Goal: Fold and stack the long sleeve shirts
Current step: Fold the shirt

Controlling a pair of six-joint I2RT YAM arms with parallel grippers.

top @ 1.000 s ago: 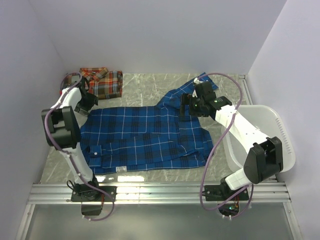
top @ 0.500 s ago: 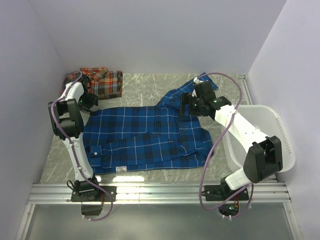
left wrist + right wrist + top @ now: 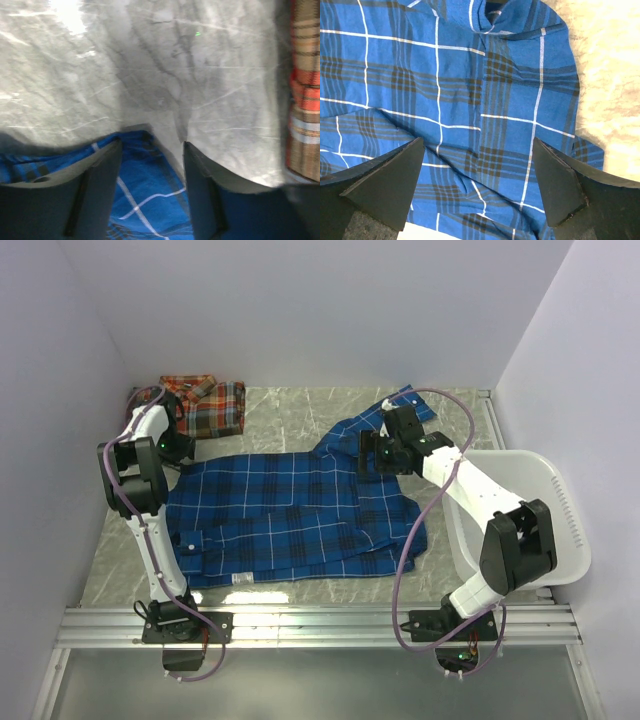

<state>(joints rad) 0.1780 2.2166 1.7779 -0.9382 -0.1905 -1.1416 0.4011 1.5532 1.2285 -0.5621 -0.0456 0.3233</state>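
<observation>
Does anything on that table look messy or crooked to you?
Yes: the blue plaid shirt lies mostly flat, but its far right end, under the right hand, is rumpled and twisted toward the back corner. The red plaid shirt sits neatly folded.

Caught only a blurred strip of red-orange shirt [image 3: 304, 95] at the left wrist view's right edge. Found the blue shirt [image 3: 470, 100] cut off by the right wrist view's edges.

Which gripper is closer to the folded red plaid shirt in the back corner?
Left. The left gripper is at the blue shirt's far-left edge, beside the red plaid shirt; the right gripper is over the blue shirt's opposite end.
</observation>
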